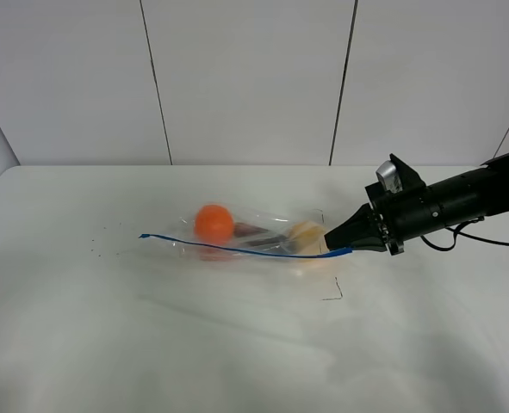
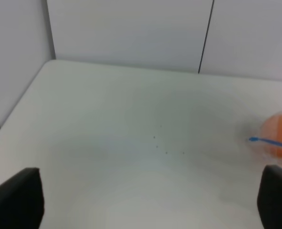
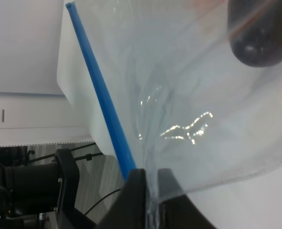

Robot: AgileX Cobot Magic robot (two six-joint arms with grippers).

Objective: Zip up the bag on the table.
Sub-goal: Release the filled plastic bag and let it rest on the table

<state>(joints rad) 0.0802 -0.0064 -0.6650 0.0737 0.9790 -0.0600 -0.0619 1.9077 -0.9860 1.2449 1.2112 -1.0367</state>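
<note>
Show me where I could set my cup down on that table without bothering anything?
The whole near part of the table, in front of the bag, is bare, and so is the left stretch beyond the blue zip strip. It is crowded only at the bag's right end, where the right gripper pinches it.

light: bright, even — soft shadows | glare: bag (image 3: pixel 188 129) film | left wrist: blurred

White table (image 1: pixel 237 353); bag (image 1: pixel 276 239) lying on it, near centre.
</note>
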